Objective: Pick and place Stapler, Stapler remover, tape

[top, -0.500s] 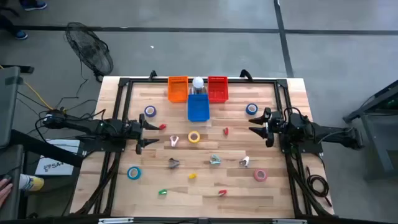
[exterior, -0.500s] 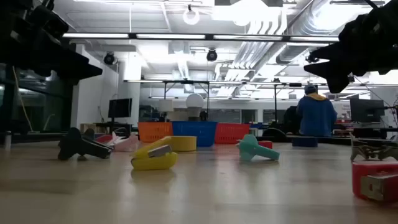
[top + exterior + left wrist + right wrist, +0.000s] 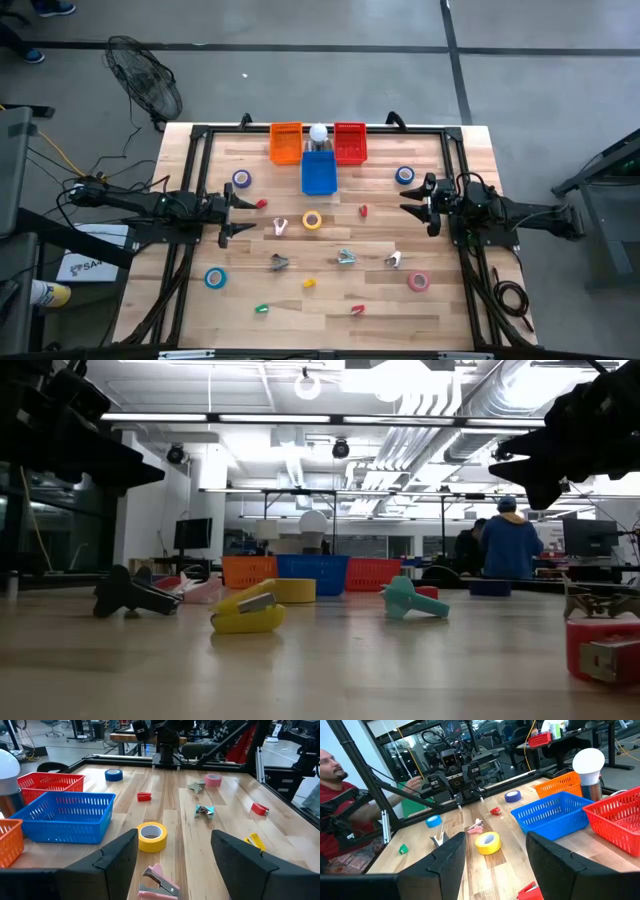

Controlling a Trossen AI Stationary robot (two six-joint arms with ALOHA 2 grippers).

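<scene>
Orange basket, blue basket and red basket hold nothing; left claw and right claw released.

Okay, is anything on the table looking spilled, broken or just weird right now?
Nothing looks spilled or broken. The tape rolls, such as the yellow roll, and the small staplers and removers lie scattered singly over the table. The orange, blue and red baskets stand upright at the far edge. Both grippers hover open.

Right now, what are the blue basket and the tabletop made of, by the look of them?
The blue basket looks like moulded plastic: a uniform colour and a fine lattice wall. The tabletop looks like pale wooden planks with a smooth finish: long board seams and grain show.
</scene>
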